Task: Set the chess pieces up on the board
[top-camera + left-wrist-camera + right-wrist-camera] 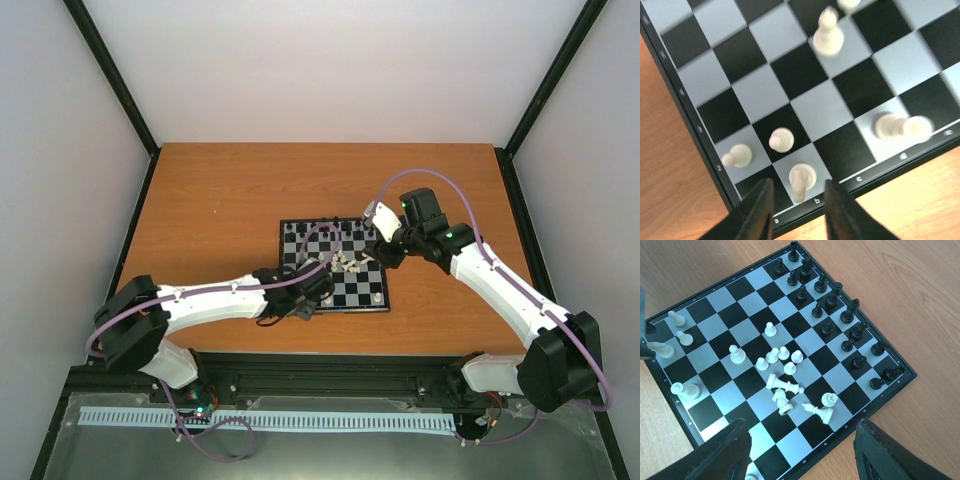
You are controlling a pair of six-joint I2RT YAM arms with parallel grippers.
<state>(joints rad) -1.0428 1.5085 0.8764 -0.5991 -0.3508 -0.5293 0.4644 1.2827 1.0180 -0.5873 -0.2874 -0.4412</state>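
Note:
The board lies in the middle of the table. Black chess pieces stand in two rows along one edge. Several white pawns cluster mid-board beside fallen white pieces. My left gripper hovers low over the board's corner, fingers slightly apart on either side of an upright white piece without touching it. Two white pawns stand just beyond. My right gripper hangs wide open above the board's opposite edge with nothing between its fingers. From above, the left gripper and right gripper flank the board.
The wooden table is enclosed by pale walls with black posts. The left arm's purple cable loops over the board. A white piece stands upright near the board's near rim.

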